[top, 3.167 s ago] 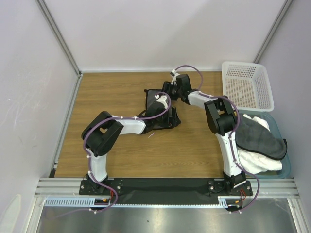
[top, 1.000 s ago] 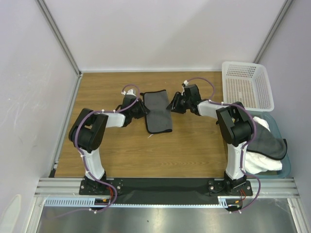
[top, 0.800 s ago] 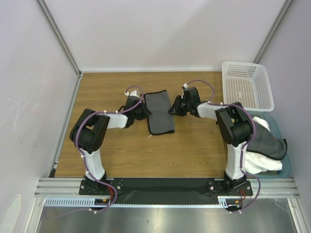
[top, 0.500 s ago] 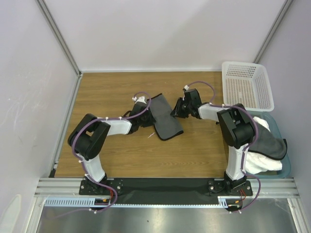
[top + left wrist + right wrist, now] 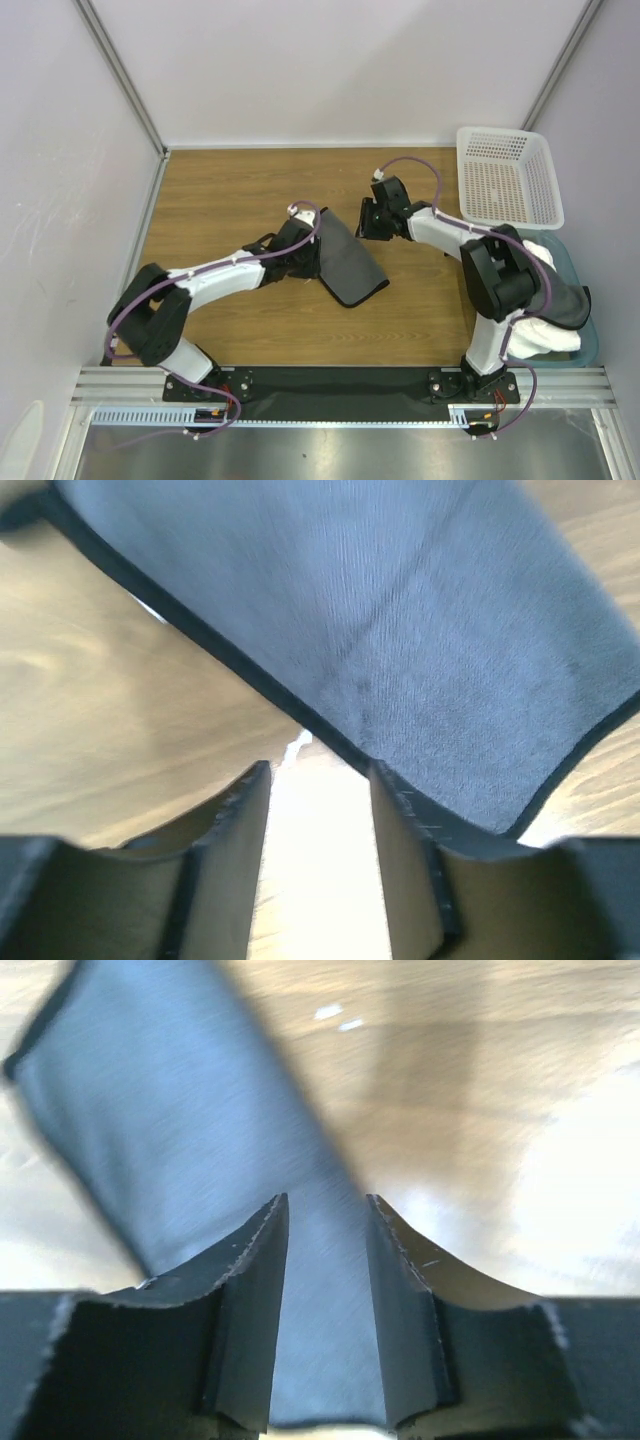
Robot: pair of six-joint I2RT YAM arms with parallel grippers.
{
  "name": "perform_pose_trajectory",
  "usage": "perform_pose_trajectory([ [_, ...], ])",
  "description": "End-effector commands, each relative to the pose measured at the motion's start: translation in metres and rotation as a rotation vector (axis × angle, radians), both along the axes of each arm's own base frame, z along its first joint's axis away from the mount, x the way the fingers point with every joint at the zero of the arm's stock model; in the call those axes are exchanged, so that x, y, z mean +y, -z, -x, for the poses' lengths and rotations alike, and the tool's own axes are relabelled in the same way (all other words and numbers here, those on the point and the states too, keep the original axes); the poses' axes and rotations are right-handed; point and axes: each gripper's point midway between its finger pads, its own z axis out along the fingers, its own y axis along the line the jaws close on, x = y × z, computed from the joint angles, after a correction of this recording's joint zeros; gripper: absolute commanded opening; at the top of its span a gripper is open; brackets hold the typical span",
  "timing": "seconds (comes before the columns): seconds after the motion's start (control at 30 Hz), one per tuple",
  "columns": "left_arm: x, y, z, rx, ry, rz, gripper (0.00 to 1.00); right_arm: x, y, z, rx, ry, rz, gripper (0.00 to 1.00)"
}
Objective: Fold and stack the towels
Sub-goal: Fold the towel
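A folded dark grey towel (image 5: 352, 265) lies slanted on the wooden table, mid-table. My left gripper (image 5: 314, 254) is at its left edge. In the left wrist view the gripper (image 5: 318, 765) is open with bare wood between its fingers, and the towel's dark hem (image 5: 330, 742) lies just ahead of the tips. My right gripper (image 5: 366, 224) is over the towel's right edge. In its wrist view the gripper (image 5: 325, 1198) is open, and the towel (image 5: 180, 1130) shows through the gap beneath it. A second dark grey towel (image 5: 535, 285) lies on a white towel (image 5: 548, 342) at the right.
A white perforated basket (image 5: 505, 180) stands at the back right corner. Near it, a blue-grey bin (image 5: 592, 345) holds the white and grey towels. Metal frame posts rise at both back corners, and grey walls close in the table.
The folded grey towel has slid toward the near right and turned to lie slanted. My left arm has moved toward the near side. The right gripper has shifted slightly toward the near side.
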Motion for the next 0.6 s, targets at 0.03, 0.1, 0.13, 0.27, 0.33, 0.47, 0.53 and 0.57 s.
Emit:
perform_pose_trajectory([
  [0.03,0.016,-0.077,-0.037,-0.215,0.006,-0.052,0.54,0.004,-0.061,0.015,-0.102,-0.016,-0.003,0.44],
  [0.1,0.023,-0.092,-0.055,-0.262,-0.025,-0.021,0.58,0.0,-0.068,0.028,-0.101,-0.005,-0.025,0.45],
  [0.13,0.024,-0.096,-0.062,-0.271,-0.034,-0.003,0.59,-0.004,-0.054,0.043,-0.057,0.001,-0.033,0.45],
  [0.27,0.028,-0.106,-0.099,-0.355,-0.06,0.079,0.57,-0.014,-0.041,0.075,-0.011,0.045,-0.08,0.45],
  [0.33,0.018,-0.106,-0.119,-0.406,-0.055,0.129,0.54,-0.016,-0.03,0.084,0.015,0.058,-0.094,0.44],
  [0.47,-0.006,-0.097,-0.143,-0.413,-0.013,0.186,0.49,-0.016,-0.014,0.092,0.046,0.052,-0.097,0.42],
  [0.53,-0.019,-0.085,-0.151,-0.405,0.011,0.218,0.47,-0.013,-0.011,0.092,0.049,0.041,-0.098,0.42],
  [0.57,-0.021,-0.079,-0.154,-0.393,-0.001,0.228,0.46,-0.012,-0.009,0.092,0.044,0.033,-0.099,0.41],
])
